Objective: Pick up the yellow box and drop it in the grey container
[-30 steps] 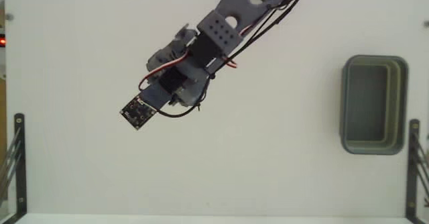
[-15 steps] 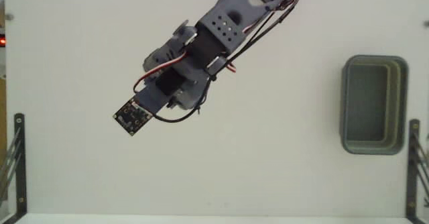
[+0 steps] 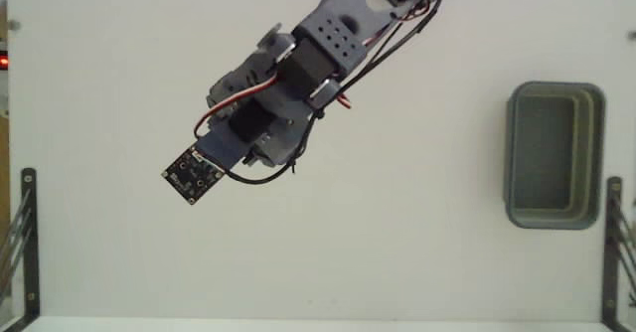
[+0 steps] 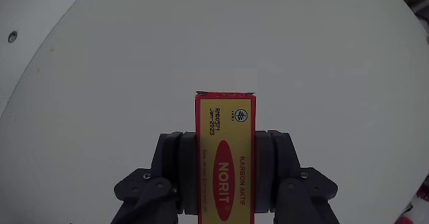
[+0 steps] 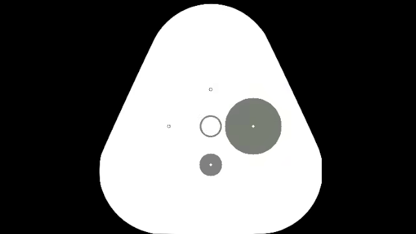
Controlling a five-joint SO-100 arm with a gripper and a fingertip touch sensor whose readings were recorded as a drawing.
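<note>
We see the white table (image 3: 417, 272) spread under everything, and in the fixed view the arm (image 3: 328, 44) reaches down from the top edge toward the lower left. Its claw is hidden in that view beneath the arm's own body and the small dark camera board (image 3: 193, 175) at its tip.

The grey container (image 3: 554, 155) stands on the table well to the right of the claw in the fixed view, close to the right edge, its long side running up and down the picture.

In the wrist view we look along the claw (image 4: 226, 150), whose two dark fingers (image 4: 175, 167) press against the long sides of the yellow box (image 4: 225, 143). The claw is closed onto the box, one finger on each side. The box sticks out past the fingertips, away from the camera, over bare table. Its face carries a red oval mark with the word NORIT. The box does not touch the table.
</note>
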